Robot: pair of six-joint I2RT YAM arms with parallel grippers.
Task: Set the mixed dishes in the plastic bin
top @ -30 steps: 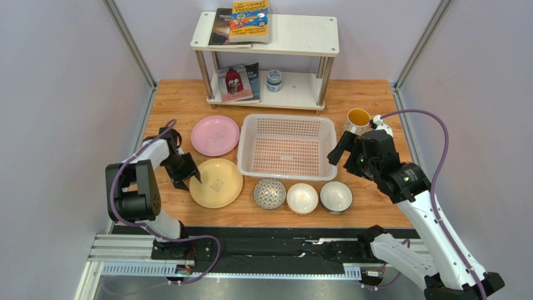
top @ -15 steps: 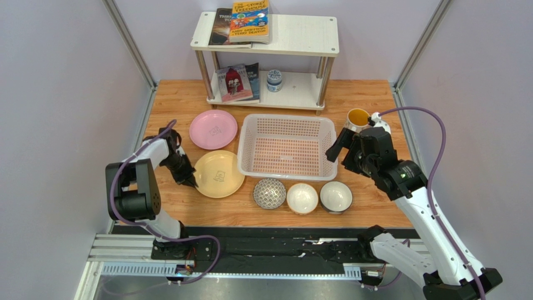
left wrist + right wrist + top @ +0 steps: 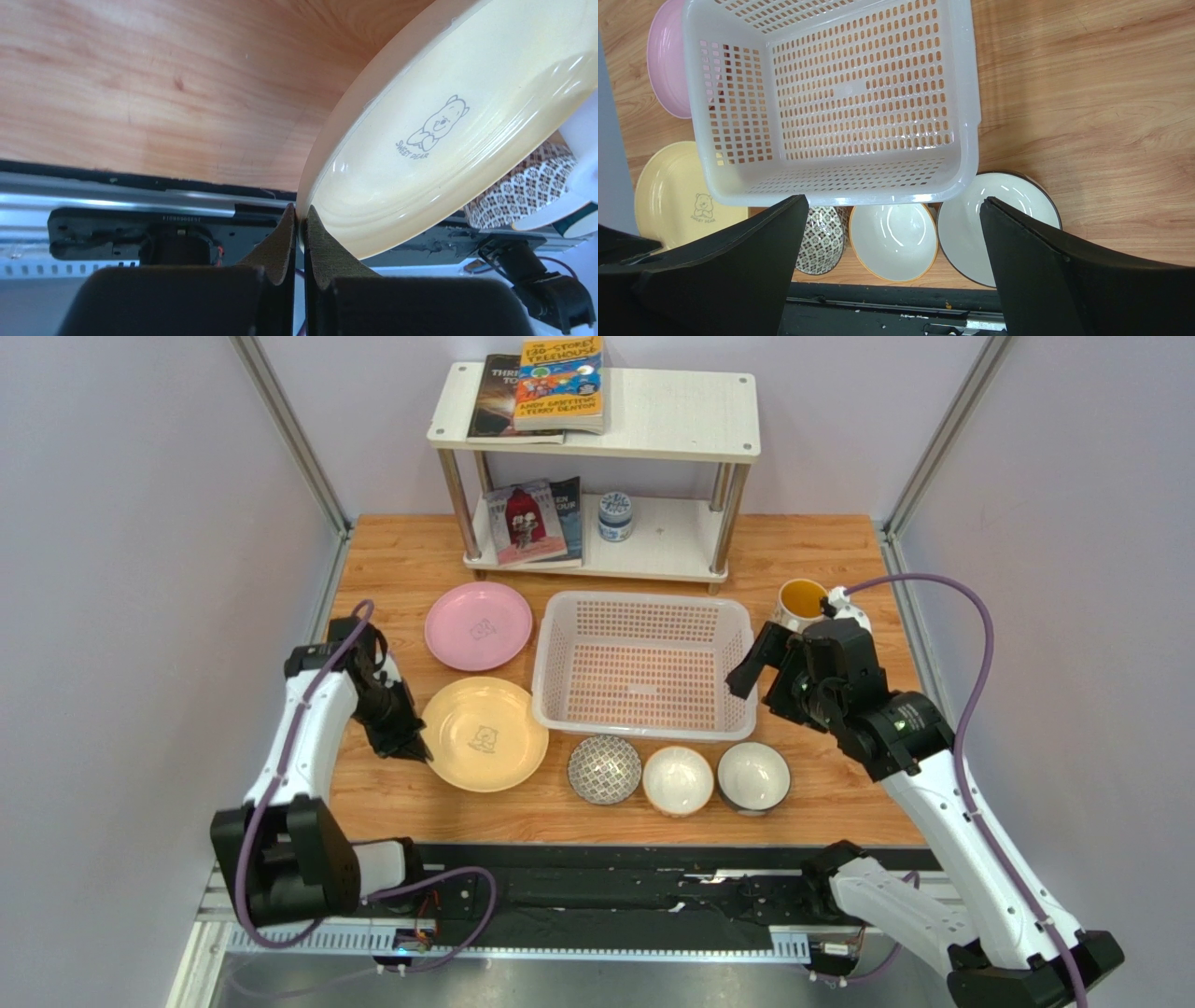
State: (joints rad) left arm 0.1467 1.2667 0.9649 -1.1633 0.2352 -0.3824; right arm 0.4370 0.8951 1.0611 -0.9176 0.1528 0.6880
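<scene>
Pinching the left rim of the pale yellow plate [image 3: 484, 734], your left gripper [image 3: 407, 745] is sitting closed with both pads on that thin edge. A rim grip is the only hold a flat plate offers. From the wrist view the lip is sitting right between the fingers. The plate's held edge is already lifting off the table [image 3: 407, 560].

The pink plate [image 3: 480, 626] is lying just beyond it, on the far side. Right of both plates, the plastic bin [image 3: 550, 665] is standing with nothing inside. That probably makes the coming move a short carry to the right.

Along the bin's near wall, the grey patterned bowl [image 3: 605, 769] and two white bowls [image 3: 678, 779] are waiting in a row.

Your right gripper [image 3: 765, 676] is hovering wide open beside the bin's right wall, holding nothing. The mug [image 3: 802, 602] is standing just past it on the far side, so it looks the likeliest pick for that arm.
</scene>
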